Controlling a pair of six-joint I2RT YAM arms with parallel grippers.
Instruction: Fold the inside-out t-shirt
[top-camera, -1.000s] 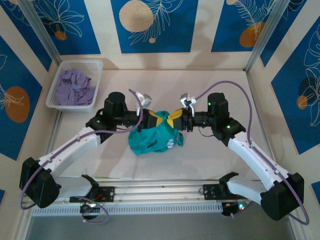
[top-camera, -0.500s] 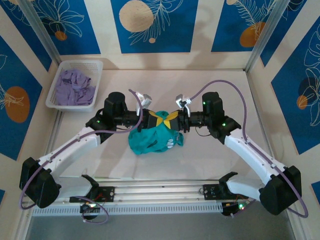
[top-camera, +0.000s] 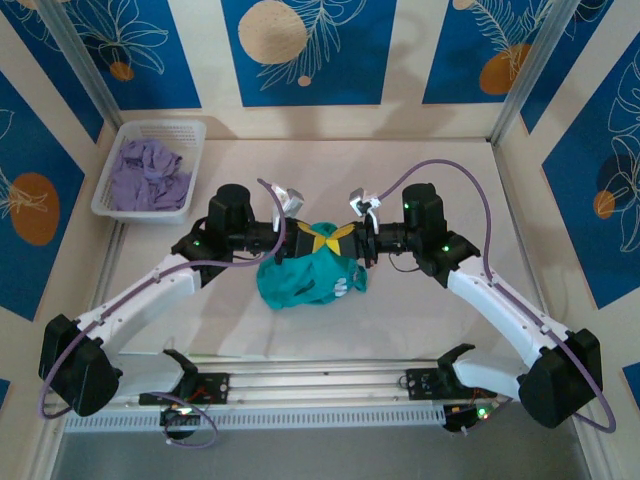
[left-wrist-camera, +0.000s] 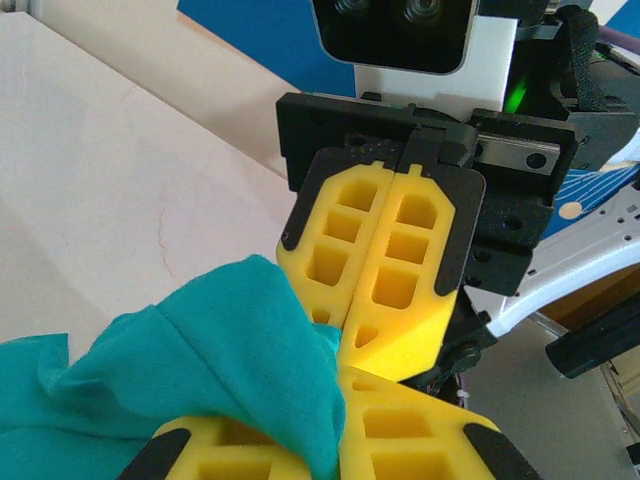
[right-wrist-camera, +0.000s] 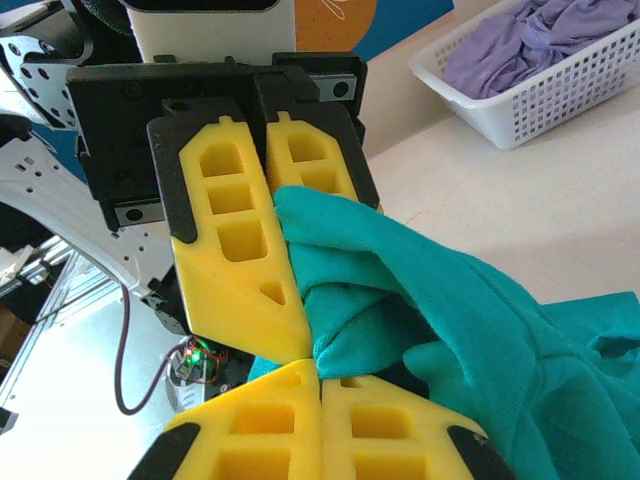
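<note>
The inside-out t-shirt (top-camera: 300, 280) is a bunched teal heap on the table between the arms, with a small white tag (top-camera: 341, 286) on its right side. Its top is lifted to where the two grippers meet tip to tip. My left gripper (top-camera: 318, 241) (left-wrist-camera: 340, 385) is shut on a fold of the t-shirt (left-wrist-camera: 200, 350), which drapes over one yellow finger. My right gripper (top-camera: 334, 240) (right-wrist-camera: 320, 372) is shut, with a pucker of the t-shirt (right-wrist-camera: 450, 300) pinched at its tips. In each wrist view the other gripper faces the camera, the right gripper (left-wrist-camera: 350, 335) and the left gripper (right-wrist-camera: 300, 300).
A white basket (top-camera: 160, 125) (right-wrist-camera: 560, 90) with a lavender garment (top-camera: 150, 175) (right-wrist-camera: 540, 30) stands at the back left. Patterned walls close in the table on three sides. The arm bases and a rail run along the near edge.
The right gripper moved left toward the left gripper and closed its jaws at the top of the t-shirt. The left arm held still.
</note>
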